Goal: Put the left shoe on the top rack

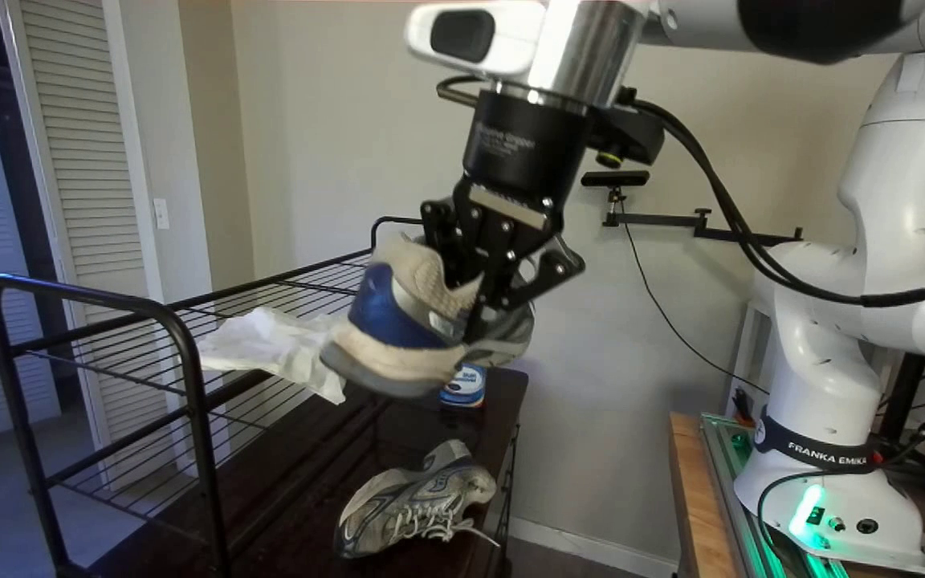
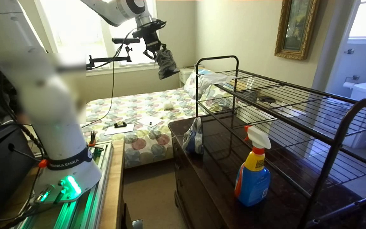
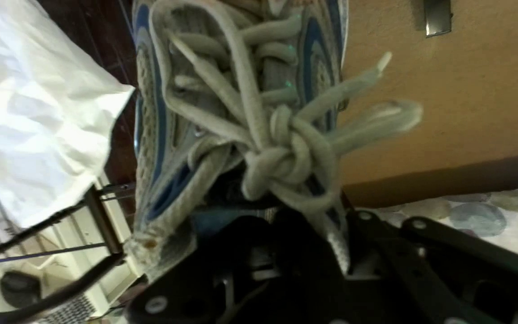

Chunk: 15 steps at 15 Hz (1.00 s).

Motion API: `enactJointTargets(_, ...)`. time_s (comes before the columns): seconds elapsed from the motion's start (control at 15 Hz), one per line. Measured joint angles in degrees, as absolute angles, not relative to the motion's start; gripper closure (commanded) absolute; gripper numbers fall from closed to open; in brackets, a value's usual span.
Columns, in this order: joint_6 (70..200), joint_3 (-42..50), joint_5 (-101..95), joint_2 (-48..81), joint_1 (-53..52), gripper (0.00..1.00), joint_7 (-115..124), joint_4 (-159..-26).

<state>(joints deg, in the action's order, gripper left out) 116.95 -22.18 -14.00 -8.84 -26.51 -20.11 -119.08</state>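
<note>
The left shoe (image 1: 402, 309), grey-white with a dark blue patch, hangs tilted in the air. It also shows in an exterior view (image 2: 167, 65) and, laces toward the camera, in the wrist view (image 3: 241, 90). My gripper (image 1: 474, 301) is shut on its collar near the ankle opening; the fingertips are partly hidden by the shoe and laces. The top rack (image 2: 281, 116) of thin black wires has looped ends. The shoe is beside the rack's end, apart from it. The grey mate shoe (image 1: 414, 502) lies on the dark surface below.
A crumpled white cloth or sheet (image 1: 270, 345) lies over the rack's end and also shows in the wrist view (image 3: 38, 103). A blue spray bottle (image 2: 253, 181) stands on the dark dresser top (image 2: 214, 178). The raised black end loop (image 2: 218, 58) stands between shoe and wires.
</note>
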Motion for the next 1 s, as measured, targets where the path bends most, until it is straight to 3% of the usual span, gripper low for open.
enactJointTargets(0.47,100.0,-16.5,-14.0,-11.6,-19.6,0.98,-23.4,-103.7)
enactJointTargets(0.53,97.9,-16.0,-14.0,-11.5,-18.8,0.92,-23.4,-101.4)
enactJointTargets(0.8,95.9,-15.5,-14.0,-10.9,-17.4,0.92,-23.4,-97.1)
enactJointTargets(0.87,95.9,-15.6,-14.0,-10.8,-17.4,0.98,-23.4,-97.1)
enactJointTargets(1.0,96.2,-15.6,-13.5,-10.5,-17.4,0.98,-23.0,-97.3)
